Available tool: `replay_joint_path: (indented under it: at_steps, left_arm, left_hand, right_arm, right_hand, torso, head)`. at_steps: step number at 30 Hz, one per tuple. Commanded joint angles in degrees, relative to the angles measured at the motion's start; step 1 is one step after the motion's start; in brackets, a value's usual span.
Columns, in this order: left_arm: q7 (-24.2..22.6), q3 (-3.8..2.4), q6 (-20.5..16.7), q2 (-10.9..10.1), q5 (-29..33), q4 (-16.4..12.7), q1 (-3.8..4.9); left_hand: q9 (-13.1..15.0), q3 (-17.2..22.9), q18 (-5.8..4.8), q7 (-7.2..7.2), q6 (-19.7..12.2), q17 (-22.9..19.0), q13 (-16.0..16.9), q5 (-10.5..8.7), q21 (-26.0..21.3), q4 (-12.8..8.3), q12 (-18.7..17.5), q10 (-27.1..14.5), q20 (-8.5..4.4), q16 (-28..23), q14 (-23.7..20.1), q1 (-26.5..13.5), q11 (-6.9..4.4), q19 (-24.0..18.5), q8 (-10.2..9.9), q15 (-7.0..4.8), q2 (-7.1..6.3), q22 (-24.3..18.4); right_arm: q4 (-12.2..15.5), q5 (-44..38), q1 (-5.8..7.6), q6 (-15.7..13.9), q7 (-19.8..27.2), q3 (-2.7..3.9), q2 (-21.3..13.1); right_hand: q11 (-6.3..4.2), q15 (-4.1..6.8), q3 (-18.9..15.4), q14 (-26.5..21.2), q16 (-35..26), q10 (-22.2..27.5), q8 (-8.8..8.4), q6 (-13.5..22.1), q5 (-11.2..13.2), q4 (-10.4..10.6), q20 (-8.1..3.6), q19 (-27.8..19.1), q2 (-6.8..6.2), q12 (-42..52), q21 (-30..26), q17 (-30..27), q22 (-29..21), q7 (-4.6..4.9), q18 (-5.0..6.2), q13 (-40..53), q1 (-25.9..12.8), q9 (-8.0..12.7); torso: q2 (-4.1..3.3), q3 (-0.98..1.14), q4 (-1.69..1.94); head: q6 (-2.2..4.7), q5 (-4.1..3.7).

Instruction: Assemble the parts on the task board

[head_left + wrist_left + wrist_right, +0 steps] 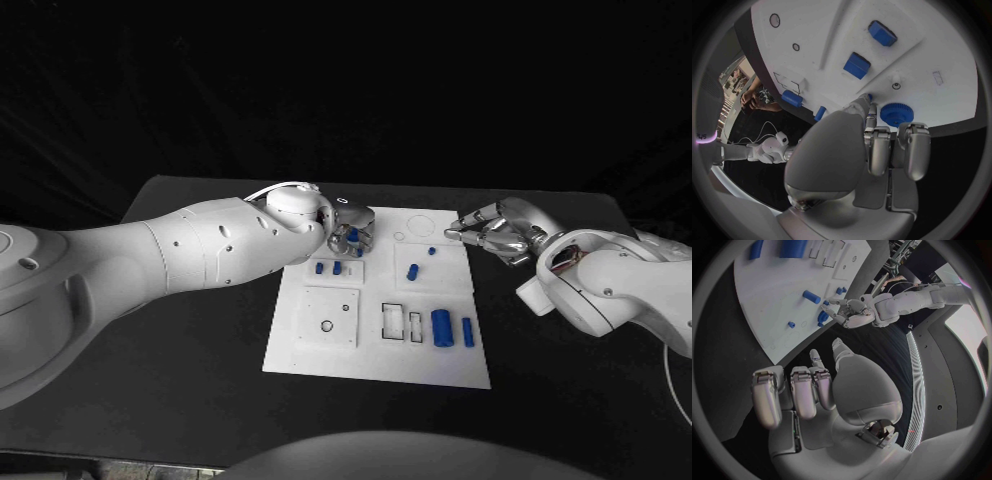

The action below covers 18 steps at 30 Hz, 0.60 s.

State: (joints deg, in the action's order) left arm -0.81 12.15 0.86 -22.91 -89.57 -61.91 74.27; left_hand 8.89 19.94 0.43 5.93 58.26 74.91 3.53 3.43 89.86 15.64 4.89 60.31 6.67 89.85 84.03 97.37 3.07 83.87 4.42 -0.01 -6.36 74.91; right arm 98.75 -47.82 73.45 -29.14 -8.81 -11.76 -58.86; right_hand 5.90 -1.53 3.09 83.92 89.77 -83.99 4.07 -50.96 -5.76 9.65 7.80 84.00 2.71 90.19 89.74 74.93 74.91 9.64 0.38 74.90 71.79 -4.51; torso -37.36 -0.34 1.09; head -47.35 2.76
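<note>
**Left hand at the gear, right hand waiting off the board's far corner**

I see one white task board (378, 340) lying flat in the middle of the black surface (173, 400), its long axis running away from me. On it I count, in the head view, two large blue cylinders (441, 327) side by side near the board's right edge, both lying with their long axes pointing away from me; two small blue blocks (327, 267) side by side on the left half; one short blue peg (413, 271) near the middle, tilted a little off that line; and one tiny blue stud (431, 251) beyond it. One round blue gear (896, 114) sits at the board's far left corner, flat on its face.

My left arm reaches in across the board's left side, and the left hand (342, 228) is over that far corner. In the left wrist view its fingers (865, 107) are drawn together, with one fingertip down on the board just beside the gear; I cannot tell whether anything is pinched there.

The right hand (490, 232) hovers at the board's far right corner, just off its edge, palm turned toward the board. Its fingers (792, 390) are curled inward, close together, with nothing in them.
</note>
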Motion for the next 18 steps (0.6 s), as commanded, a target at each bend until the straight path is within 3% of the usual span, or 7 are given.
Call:
replay_joint_path:
  at_steps: [1,18]
  left_arm:
    - [0.6,0.42,4.5,-0.1,-0.4,0.3,-0.53]
    - [0.5,0.42,4.5,0.3,-1.8,0.8,-1.20]
  left_hand:
    - [0.0,0.4,-0.43,-0.05,0.6,15.1,0.1,-0.26,0.1,0.0,0.2,0.6,-0.23,0.1,6.0,-0.3,0.08,6.1,0.4,-0.15,-0.34,15.1]
    - [0.2,1.0,-0.43,-0.16,4.8,15.1,0.2,-0.26,0.1,-1.1,1.2,5.5,-0.20,0.1,6.0,0.5,-0.26,6.1,1.8,0.00,-0.09,15.1]
  right_arm:
    - [0.1,0.0,-0.03,0.8,0.0,-0.01,0.0]
    - [0.1,2.2,-0.03,1.2,0.0,-0.01,0.0]
  right_hand:
    - [-0.24,-0.08,0.0,6.1,0.2,-6.0,-0.09,-0.2,-0.1,0.2,0.18,6.0,0.40,-0.2,0.3,15.1,15.1,-0.21,-0.38,15.1,0.0,0.0]
    - [-0.27,-0.06,-0.1,6.1,0.2,-6.0,-0.04,-0.4,-0.1,0.2,0.17,6.0,0.45,-0.2,0.3,15.1,15.1,-0.26,-0.38,15.1,-0.1,0.0]
  torso:
    - [-0.02,0.00,0.04]
    - [-0.03,-0.05,0.03]
  head:
    - [-0.05,-0.03]
    - [-0.05,-0.07]
